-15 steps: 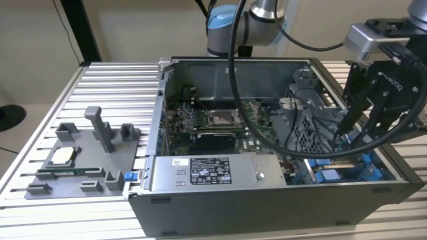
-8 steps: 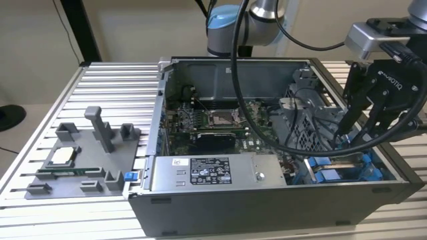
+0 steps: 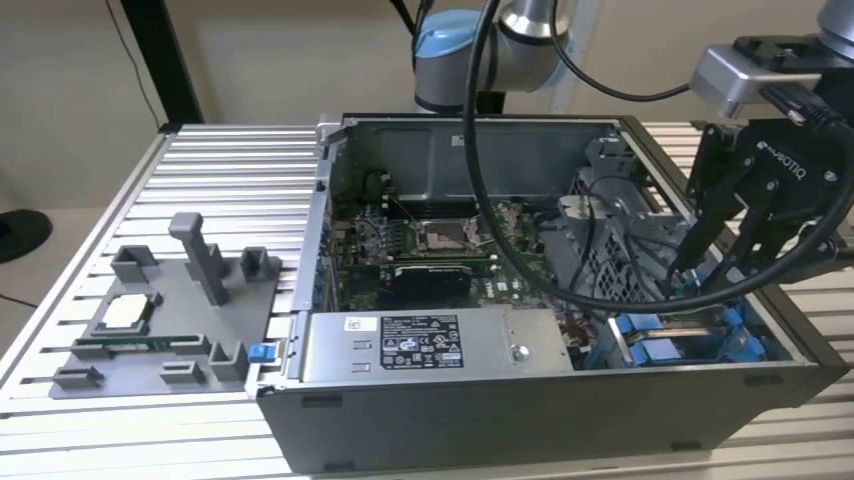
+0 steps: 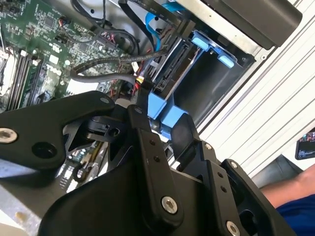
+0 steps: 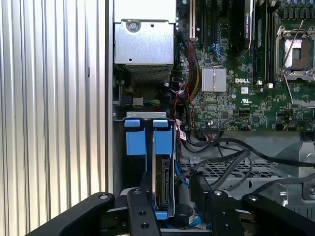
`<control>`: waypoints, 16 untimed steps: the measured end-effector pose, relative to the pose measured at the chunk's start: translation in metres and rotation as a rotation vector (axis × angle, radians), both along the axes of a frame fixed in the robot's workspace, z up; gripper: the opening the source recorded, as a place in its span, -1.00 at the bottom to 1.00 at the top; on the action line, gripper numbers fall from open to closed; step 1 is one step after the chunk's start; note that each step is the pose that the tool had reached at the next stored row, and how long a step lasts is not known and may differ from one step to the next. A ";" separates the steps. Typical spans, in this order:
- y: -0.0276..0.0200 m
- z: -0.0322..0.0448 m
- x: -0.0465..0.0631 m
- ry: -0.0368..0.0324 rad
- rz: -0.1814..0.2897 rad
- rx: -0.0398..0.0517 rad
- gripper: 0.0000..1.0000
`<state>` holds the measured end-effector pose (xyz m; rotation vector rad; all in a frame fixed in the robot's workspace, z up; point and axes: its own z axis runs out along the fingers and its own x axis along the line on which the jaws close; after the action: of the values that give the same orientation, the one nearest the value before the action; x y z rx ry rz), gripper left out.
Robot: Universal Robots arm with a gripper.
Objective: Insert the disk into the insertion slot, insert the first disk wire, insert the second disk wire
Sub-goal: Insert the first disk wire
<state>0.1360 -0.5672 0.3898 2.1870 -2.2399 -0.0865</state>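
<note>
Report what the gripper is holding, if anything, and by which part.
The gripper appears to hold nothing; the disk is standing on edge in the insertion slot.

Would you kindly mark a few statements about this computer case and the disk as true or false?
1. The disk stands on edge in the slot inside the computer case. True.
2. The gripper hangs over the grey fixture. False: it reaches into the case at the disk, away from the fixture.
3. A cooler covers the processor socket. False: the socket is uncovered.
4. The case rests on a ribbed metal table. True.
</note>
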 end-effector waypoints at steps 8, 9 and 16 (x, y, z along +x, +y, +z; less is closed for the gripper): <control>0.0002 0.0000 0.009 0.0028 0.000 0.0000 1.00; 0.0002 -0.0001 0.010 0.0038 0.000 0.0000 1.00; 0.0007 -0.0003 0.019 0.0099 0.000 0.0001 1.00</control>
<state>0.1547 -0.5665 0.3894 2.1816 -2.2349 -0.0973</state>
